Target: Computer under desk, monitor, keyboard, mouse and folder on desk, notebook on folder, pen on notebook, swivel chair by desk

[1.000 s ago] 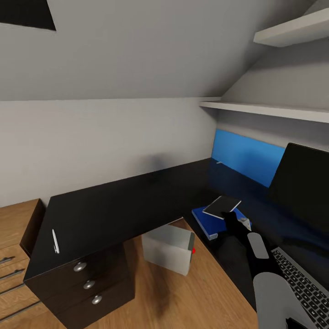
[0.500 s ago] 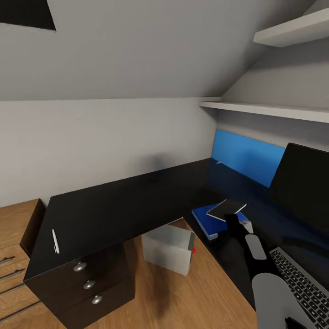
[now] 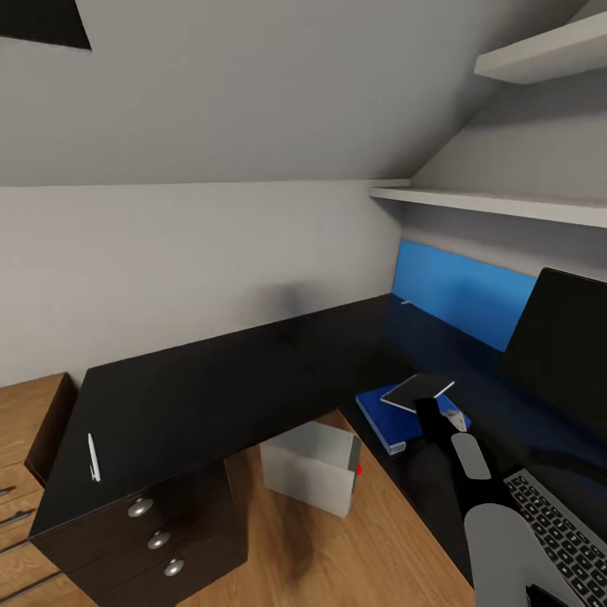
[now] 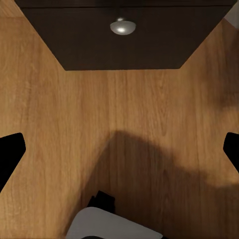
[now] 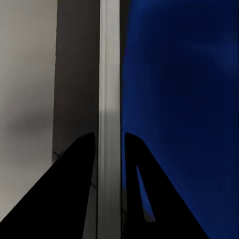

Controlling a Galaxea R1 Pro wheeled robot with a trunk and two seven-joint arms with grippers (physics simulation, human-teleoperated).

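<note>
Your right gripper (image 5: 110,149) shows 2 black fingers (image 5: 64,194) rising as dark wedges toward the middle, with a narrow gap between their tips. In that gap runs a thin pale grey-white strip, the edge of the notebook (image 5: 109,74), and both fingers press against it from either side. To one side of the strip lies a grey surface (image 5: 30,74) with soft shadow. To the other side spreads a deep blue surface (image 5: 184,89), brighter near the strip.
</note>
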